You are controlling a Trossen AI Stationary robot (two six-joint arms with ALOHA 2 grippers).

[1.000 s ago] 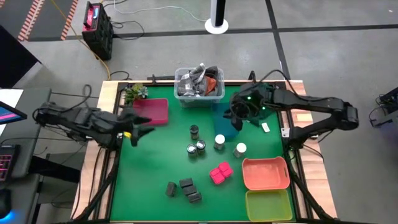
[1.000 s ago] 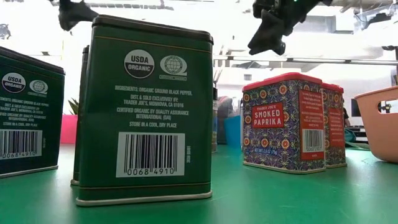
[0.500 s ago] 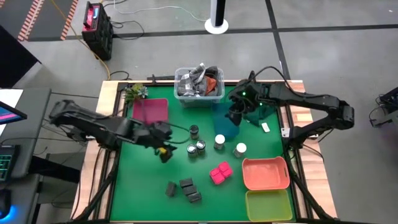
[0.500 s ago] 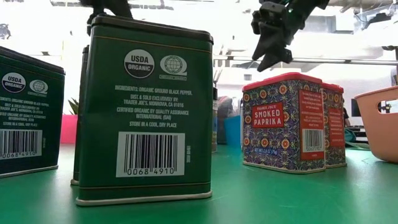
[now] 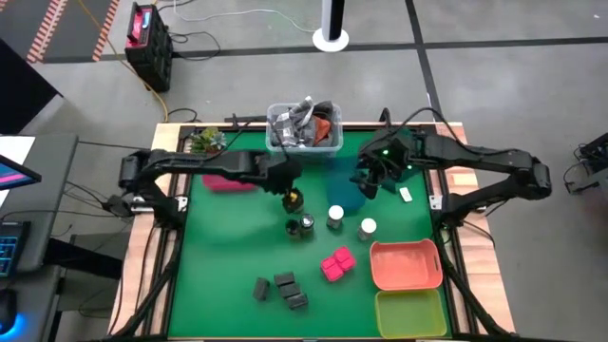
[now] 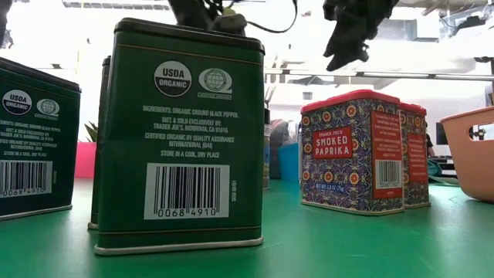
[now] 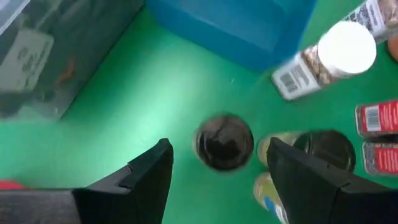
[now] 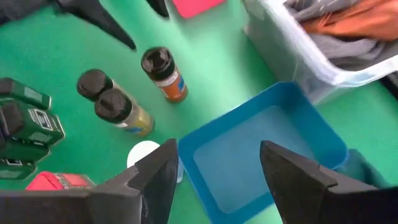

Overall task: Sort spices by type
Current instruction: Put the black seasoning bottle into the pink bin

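Three dark-capped round jars stand mid-table: one alone (image 5: 294, 199) and a pair (image 5: 300, 225) nearer me. Two white-capped jars (image 5: 334, 217) (image 5: 368, 227) stand to their right. Red-pink paprika tins (image 5: 336, 263) (image 6: 351, 150) and dark green pepper tins (image 5: 285, 288) (image 6: 181, 139) stand toward the near edge. My left gripper (image 5: 290, 188) hovers open over the lone dark jar (image 7: 224, 142), with a finger (image 7: 149, 174) on either side and apart from it. My right gripper (image 5: 368, 180) (image 8: 217, 165) hangs open above the blue tray (image 8: 261, 149).
A clear bin of clutter (image 5: 304, 128) sits at the far edge, beside a pink tray (image 5: 233, 176) and a small plant (image 5: 204, 142). The blue tray (image 5: 344, 190) lies right of centre. Orange (image 5: 406, 264) and yellow-green (image 5: 410, 313) trays fill the near right corner.
My left arm has swung in from the table's left edge, first rightward toward the middle, then toward the far edge, and now stands over the lone dark jar. Its fingers have stayed open. My right gripper has stayed above the blue tray.
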